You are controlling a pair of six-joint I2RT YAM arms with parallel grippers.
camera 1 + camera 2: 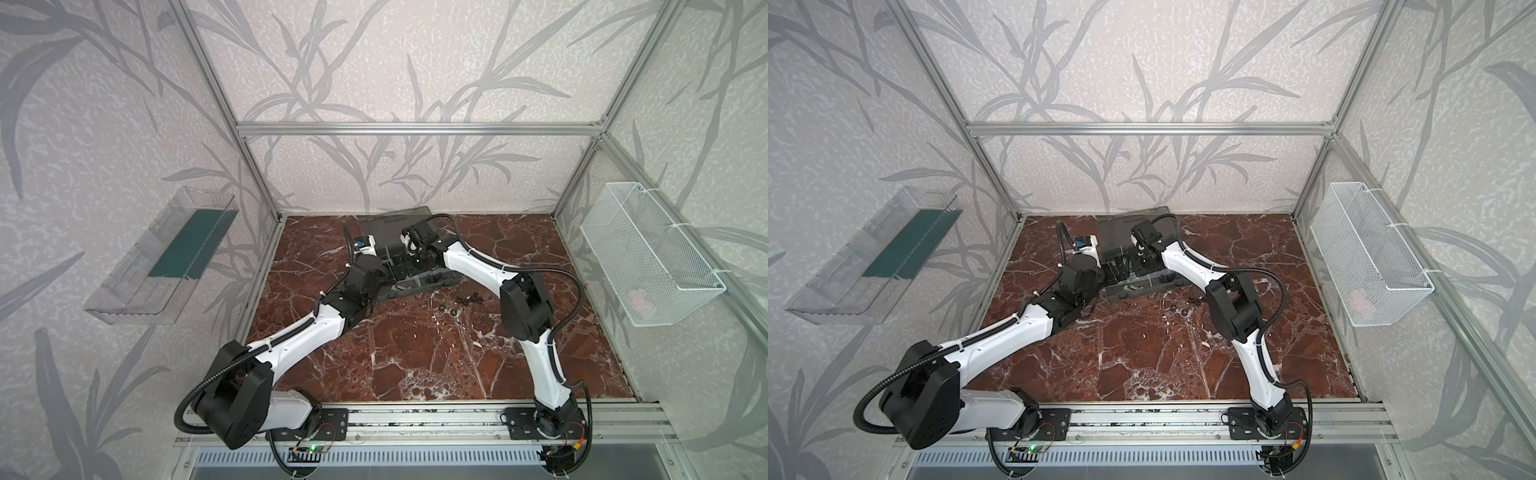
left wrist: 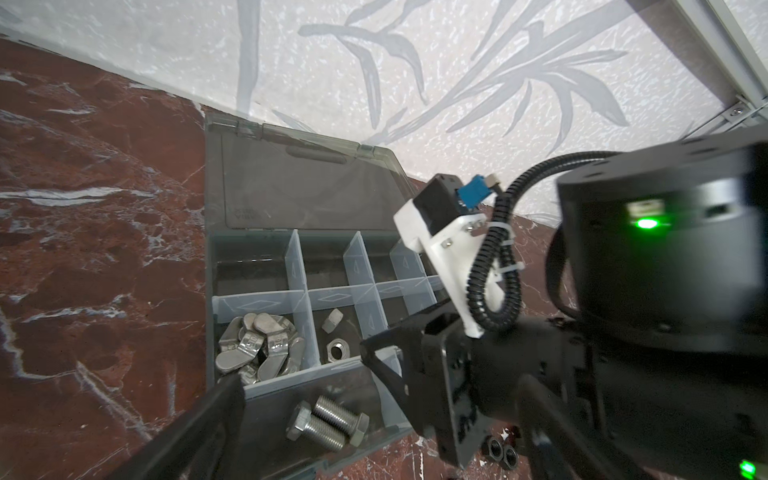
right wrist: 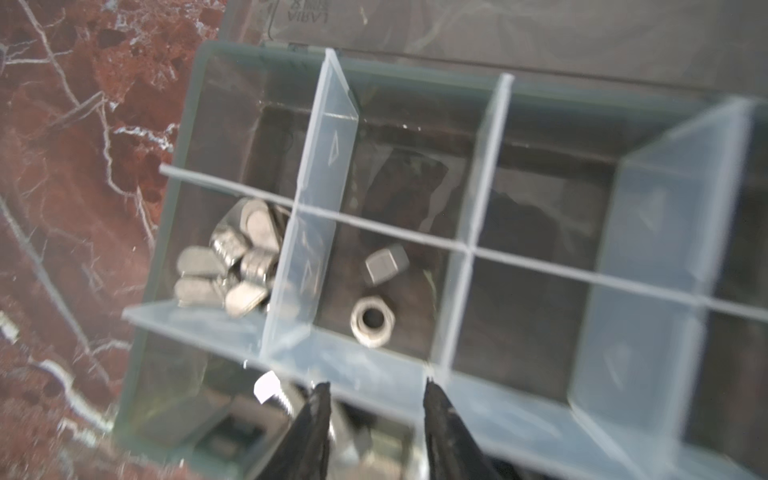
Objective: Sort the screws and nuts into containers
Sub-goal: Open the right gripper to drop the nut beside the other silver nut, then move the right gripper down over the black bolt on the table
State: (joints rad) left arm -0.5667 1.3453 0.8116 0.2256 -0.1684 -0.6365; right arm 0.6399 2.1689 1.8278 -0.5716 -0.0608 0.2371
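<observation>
Open organizer case (image 2: 210,266) near the table's (image 1: 415,365) back edge holds wing nuts (image 2: 257,349), hex nuts (image 2: 338,347) and bolts (image 2: 328,422); black nuts (image 1: 473,297) lie before it. Left gripper (image 2: 299,365) gapes wide; right gripper (image 3: 376,384) slightly parted, empty.

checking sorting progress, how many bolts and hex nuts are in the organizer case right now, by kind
silver bolts: 2 in view
silver hex nuts: 2
total: 4, leaving out the wing nuts, a heap too overlapped to count
</observation>
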